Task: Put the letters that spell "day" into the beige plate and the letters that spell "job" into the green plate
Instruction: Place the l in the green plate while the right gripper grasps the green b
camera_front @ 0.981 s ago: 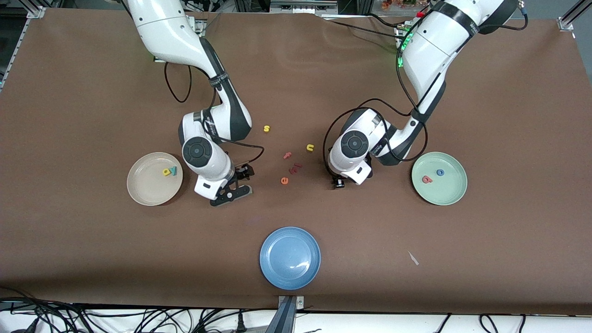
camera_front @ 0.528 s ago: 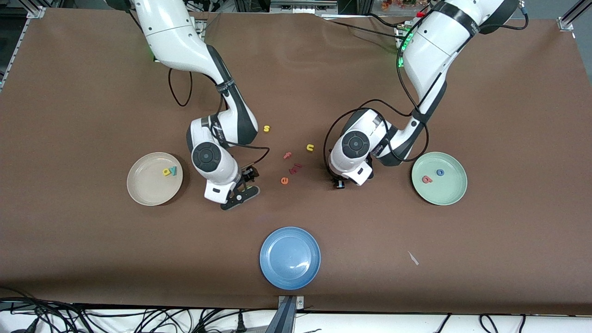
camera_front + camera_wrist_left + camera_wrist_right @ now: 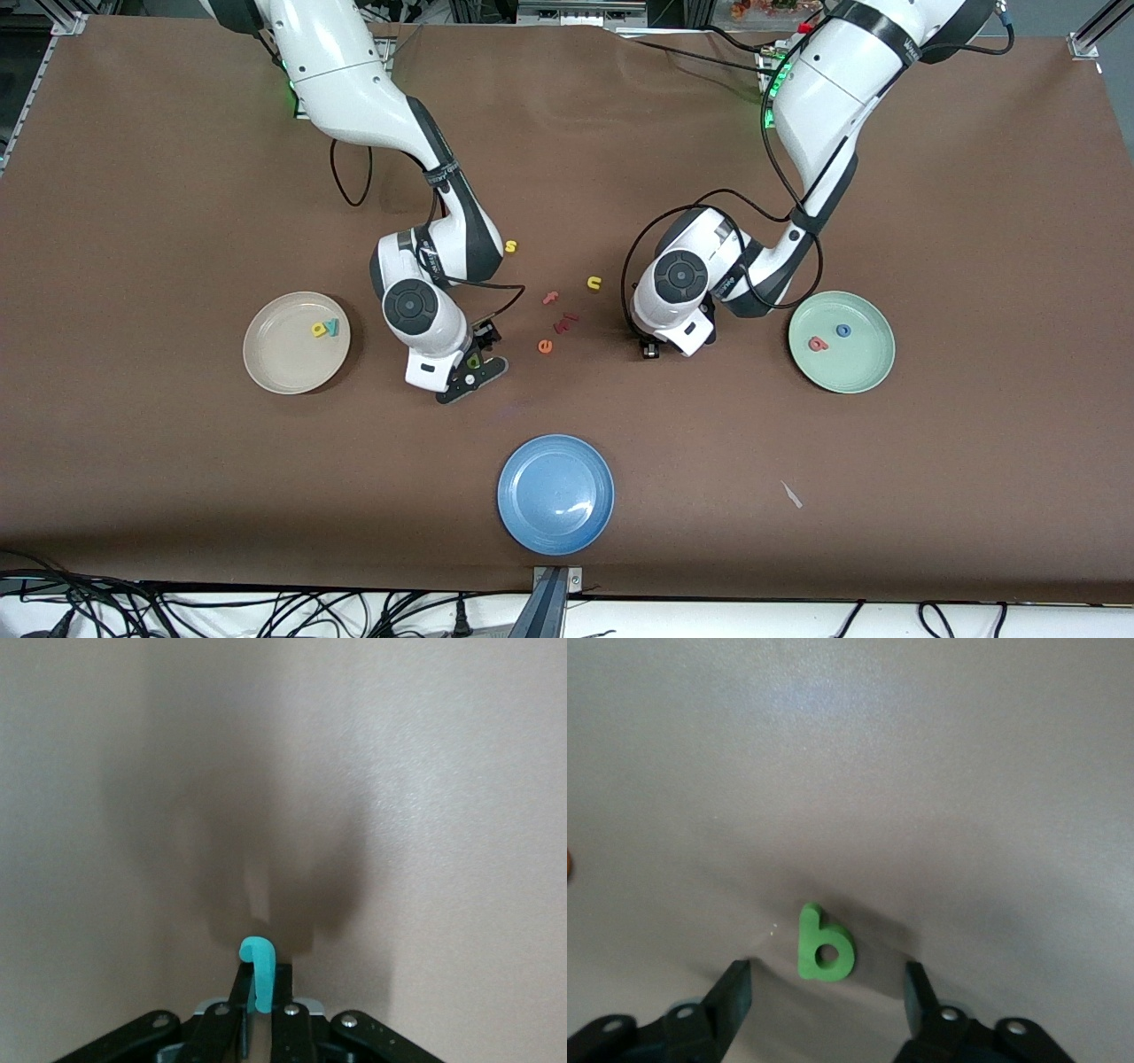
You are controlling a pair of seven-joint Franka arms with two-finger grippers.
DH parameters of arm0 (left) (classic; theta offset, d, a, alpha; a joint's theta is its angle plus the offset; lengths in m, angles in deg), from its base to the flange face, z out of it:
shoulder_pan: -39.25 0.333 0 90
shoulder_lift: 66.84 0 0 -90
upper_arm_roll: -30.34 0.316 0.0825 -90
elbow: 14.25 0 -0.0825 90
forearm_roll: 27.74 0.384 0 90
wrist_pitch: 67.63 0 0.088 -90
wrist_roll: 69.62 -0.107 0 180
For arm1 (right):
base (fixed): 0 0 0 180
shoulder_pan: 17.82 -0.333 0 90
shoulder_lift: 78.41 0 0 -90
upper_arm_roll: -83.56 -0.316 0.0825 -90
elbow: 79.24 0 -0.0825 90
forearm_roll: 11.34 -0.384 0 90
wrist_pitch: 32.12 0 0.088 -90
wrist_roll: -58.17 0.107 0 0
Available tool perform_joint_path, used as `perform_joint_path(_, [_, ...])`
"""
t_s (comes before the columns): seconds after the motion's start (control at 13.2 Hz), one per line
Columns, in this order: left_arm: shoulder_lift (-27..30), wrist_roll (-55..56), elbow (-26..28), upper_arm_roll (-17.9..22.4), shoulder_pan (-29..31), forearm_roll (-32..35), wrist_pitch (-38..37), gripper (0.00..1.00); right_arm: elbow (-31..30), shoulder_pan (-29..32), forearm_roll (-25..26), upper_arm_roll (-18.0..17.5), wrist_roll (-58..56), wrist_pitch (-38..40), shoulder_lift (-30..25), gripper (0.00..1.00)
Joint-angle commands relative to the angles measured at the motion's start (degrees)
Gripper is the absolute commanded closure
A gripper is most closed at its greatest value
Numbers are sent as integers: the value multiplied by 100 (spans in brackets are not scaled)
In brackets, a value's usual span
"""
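Note:
My left gripper (image 3: pixel 263 985) is shut on the teal hook-shaped "j" (image 3: pixel 257 953), low over the table beside the green plate (image 3: pixel 852 374); in the front view that gripper (image 3: pixel 651 351) hides the letter. The green plate holds a salmon "b" (image 3: pixel 818 343) and a blue "o" (image 3: pixel 843 330). My right gripper (image 3: pixel 827 985) is open, its fingers either side of the green "d" (image 3: pixel 824 943), which lies flat on the table (image 3: pixel 475 361). The beige plate (image 3: pixel 275 372) holds a yellow "a" (image 3: pixel 319 330) and a teal "y" (image 3: pixel 332 325).
Loose letters lie between the two grippers: a yellow "s" (image 3: pixel 510 246), a yellow "u" (image 3: pixel 594 283), an orange "f" (image 3: pixel 551 298), dark red pieces (image 3: pixel 565 321) and an orange "e" (image 3: pixel 545 346). A blue plate (image 3: pixel 555 494) sits nearer the front camera.
The right arm has come down a little beside the beige plate and now stands over the green "d". The left gripper has closed on the teal "j".

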Motion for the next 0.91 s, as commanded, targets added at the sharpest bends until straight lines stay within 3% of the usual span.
perform_joint_path(0.0, [208,-526,6,-9,193,157,-147,100,254,50,-33,-45,-116,39,153,27])
perform_joint_path(0.38, [902,-2167,-2,-62,868,60,-996,100,360,50,-33,-45,-116,30,206,35])
perform_joint_path(0.83, [1272,-6296,111,-132,2186,-81,-2518,100,369,50,-33,-45,-116,30,233,51])
